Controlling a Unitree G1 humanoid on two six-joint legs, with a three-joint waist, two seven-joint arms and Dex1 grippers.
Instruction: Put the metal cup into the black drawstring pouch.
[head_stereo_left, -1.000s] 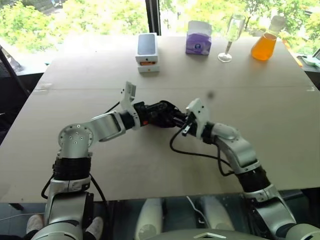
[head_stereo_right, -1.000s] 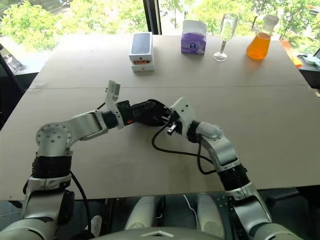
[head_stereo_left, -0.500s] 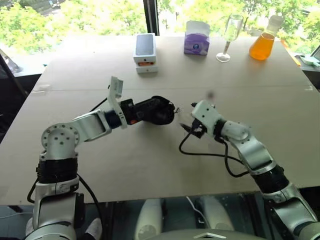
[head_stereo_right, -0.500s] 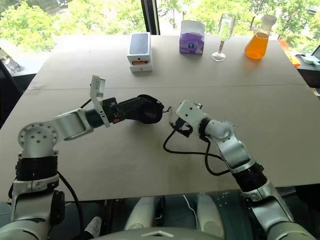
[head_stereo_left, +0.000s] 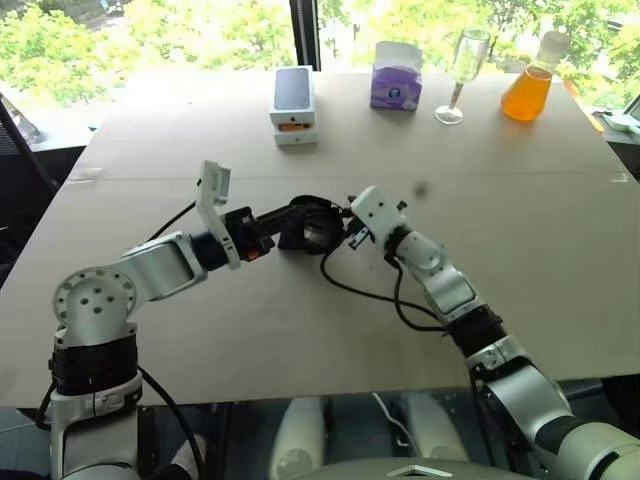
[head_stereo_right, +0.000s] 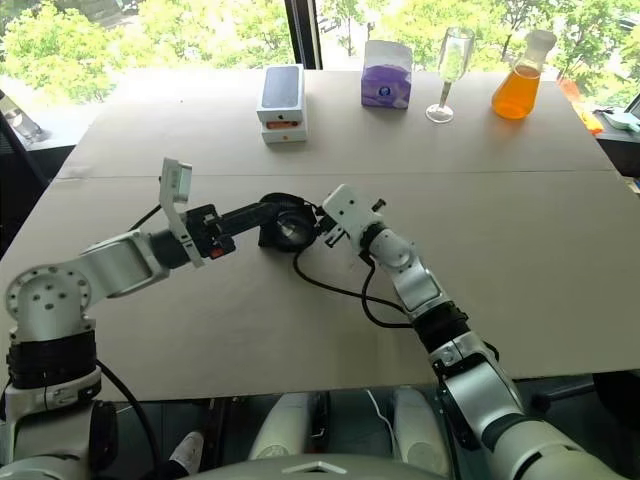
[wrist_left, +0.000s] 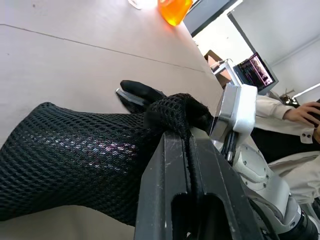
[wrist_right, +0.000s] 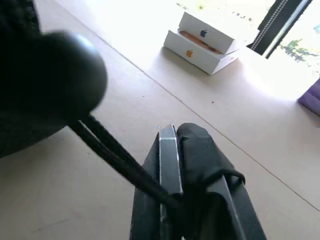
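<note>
Left gripper: the two black fingers of the left gripper (wrist_left: 187, 150) are closed flat on the rim of the soft black mesh drawstring pouch (wrist_left: 75, 160), holding its mouth end up off the tabletop.
Right gripper: the right gripper (wrist_right: 172, 150) is closed too, pinching the thin black drawstring cord (wrist_right: 112, 155), which runs taut from its fingers to a rounded black toggle (wrist_right: 55, 75).
Pouch: it hangs between the two grippers near the middle of the pale wooden table (head_stereo_left: 300, 330); its body looks filled out and round.
Metal cup: through the mesh a silvery sheen (wrist_left: 95, 147) shows, and the head views show a pale round shape in the pouch's mouth (head_stereo_left: 320, 232), so the small steel cup appears to sit inside already.
Step in hand: likely drawing the mouth shut around the cup.
Next move: pull the cord away from the left gripper while that gripper holds the rim steady.
Further off: a white phone box (head_stereo_left: 294, 105), a purple tissue box (head_stereo_left: 396, 77), a clear stemmed wine glass (head_stereo_left: 463, 70) and an orange flask (head_stereo_left: 530, 88) stand along the far edge.
</note>
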